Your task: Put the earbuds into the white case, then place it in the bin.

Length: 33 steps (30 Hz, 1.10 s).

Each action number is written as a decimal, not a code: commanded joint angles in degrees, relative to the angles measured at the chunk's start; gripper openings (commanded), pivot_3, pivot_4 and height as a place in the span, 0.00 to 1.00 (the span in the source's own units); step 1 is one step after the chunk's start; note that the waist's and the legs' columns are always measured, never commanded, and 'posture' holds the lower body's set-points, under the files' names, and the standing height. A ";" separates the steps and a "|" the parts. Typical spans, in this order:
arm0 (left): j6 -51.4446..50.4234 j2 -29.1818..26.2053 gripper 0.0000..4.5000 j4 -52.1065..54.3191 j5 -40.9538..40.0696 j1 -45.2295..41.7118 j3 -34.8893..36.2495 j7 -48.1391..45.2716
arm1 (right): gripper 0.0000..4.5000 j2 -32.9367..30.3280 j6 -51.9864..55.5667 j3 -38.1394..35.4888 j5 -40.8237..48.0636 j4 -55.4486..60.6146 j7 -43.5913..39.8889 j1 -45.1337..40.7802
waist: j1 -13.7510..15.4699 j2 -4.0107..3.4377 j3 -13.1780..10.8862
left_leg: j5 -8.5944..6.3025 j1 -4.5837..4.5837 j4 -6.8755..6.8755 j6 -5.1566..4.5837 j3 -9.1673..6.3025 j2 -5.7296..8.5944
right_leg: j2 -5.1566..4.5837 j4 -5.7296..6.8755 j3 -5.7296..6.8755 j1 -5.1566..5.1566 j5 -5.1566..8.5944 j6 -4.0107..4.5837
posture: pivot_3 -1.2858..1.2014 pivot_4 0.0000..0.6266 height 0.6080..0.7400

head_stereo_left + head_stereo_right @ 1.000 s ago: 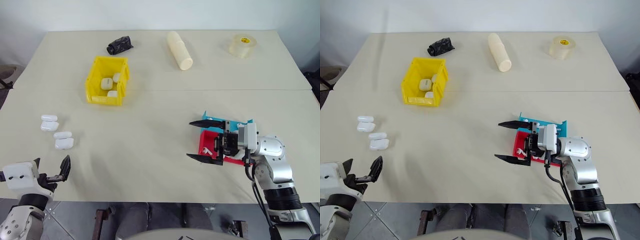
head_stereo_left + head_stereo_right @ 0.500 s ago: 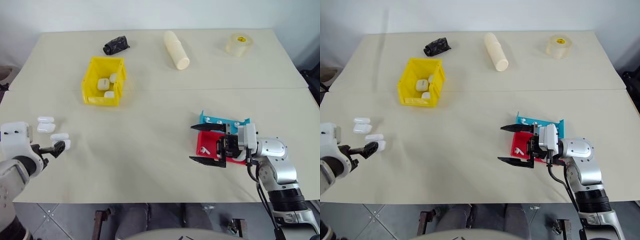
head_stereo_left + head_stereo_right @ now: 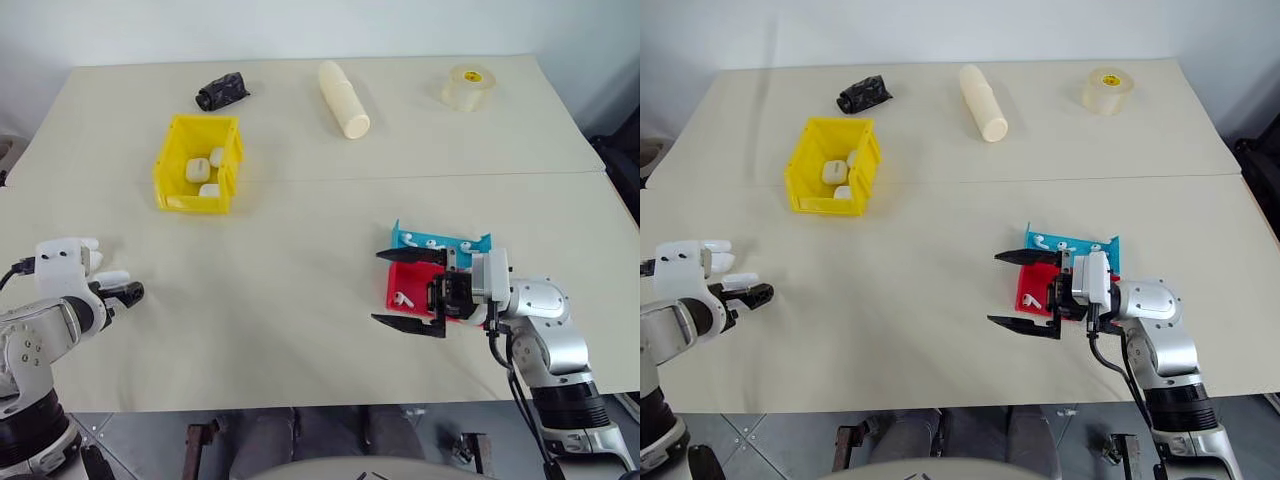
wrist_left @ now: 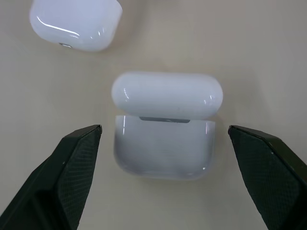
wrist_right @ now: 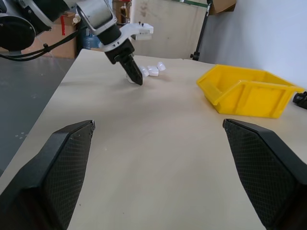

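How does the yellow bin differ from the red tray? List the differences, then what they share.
The bin is yellow with tall walls; the red tray is shallow. The bin holds three white cases; an earbud shows in the tray. The bin stands far back on the left; the tray lies near, by the right gripper with its fingers open, against a blue tray. Both are open-topped containers on the table.

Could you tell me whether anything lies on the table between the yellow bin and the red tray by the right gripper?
Nothing: in the left eye view the table between the bin and the red tray is bare.
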State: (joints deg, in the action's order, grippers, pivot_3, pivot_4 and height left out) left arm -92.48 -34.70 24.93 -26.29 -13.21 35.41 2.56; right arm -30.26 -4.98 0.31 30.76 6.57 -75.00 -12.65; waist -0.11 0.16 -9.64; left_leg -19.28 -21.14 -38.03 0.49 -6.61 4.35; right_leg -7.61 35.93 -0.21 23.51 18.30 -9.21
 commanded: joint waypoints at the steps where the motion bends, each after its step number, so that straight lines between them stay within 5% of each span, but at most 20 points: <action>1: -0.02 0.13 1.00 -0.13 1.51 -0.14 0.38 0.08 | 1.00 0.59 -0.52 0.28 0.14 2.36 1.00 0.40 | 0.02 0.00 0.00 | 0.00 0.01 0.00 0.00 0.00 0.00 | 0.00 0.00 0.00 0.00 0.00 0.00 | 0.52 0.24 1.00; 4: -0.02 0.57 0.96 -0.13 1.80 0.25 0.42 0.19 | 1.00 0.86 -0.67 0.45 -0.06 2.25 1.39 0.18 | 0.03 -0.01 0.00 | 0.01 0.03 -0.01 0.01 0.01 0.00 | -0.01 -0.01 -0.01 0.00 0.00 0.00 | 0.52 0.24 1.00; 10: -0.02 1.07 0.62 -0.37 2.38 1.14 0.47 0.20 | 1.00 1.46 -1.34 1.08 -0.48 1.48 1.90 -0.28 | -0.11 -0.02 0.01 | 0.00 0.06 0.00 0.03 0.05 -0.04 | 0.03 0.00 -0.04 0.02 0.00 0.01 | 0.52 0.24 1.00; 16: -0.02 1.36 0.62 2.38 1.59 3.19 1.64 -1.73 | 1.00 2.02 -1.90 1.50 -0.84 0.37 2.08 -1.11 | -0.21 -0.02 0.01 | -0.01 0.07 0.00 0.04 0.10 -0.05 | 0.04 0.00 -0.09 0.05 0.01 0.02 | 0.52 0.24 1.00; 26: 40.33 1.65 0.62 11.96 -6.08 18.38 1.78 -32.02 | 1.00 -0.10 -1.09 -0.16 -0.56 0.59 2.10 -0.28 | 0.23 -0.02 -0.01 | -0.02 0.01 -0.02 0.06 0.10 -0.10 | 0.01 -0.24 -0.04 0.02 0.00 0.10 | 0.52 0.24 1.00; 33: 59.44 5.12 0.62 7.76 -14.54 12.52 -8.31 -52.32 | 1.00 -4.38 0.35 -4.69 -0.26 4.59 5.20 4.12 | 1.28 -0.06 -0.03 | -0.03 0.00 -0.09 0.02 0.12 -0.06 | -0.03 -0.31 0.01 -0.07 -0.03 0.12 | 0.52 0.24 1.00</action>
State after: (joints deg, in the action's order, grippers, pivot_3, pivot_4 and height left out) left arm -37.14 -29.29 32.77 -39.00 0.38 29.41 -46.26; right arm -33.57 -4.69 -1.39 29.53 8.13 -70.85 -9.22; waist 1.17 0.10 -9.67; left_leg -19.31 -21.14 -38.13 0.51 -6.50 4.27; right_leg -7.62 35.62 -0.19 23.44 18.28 -9.09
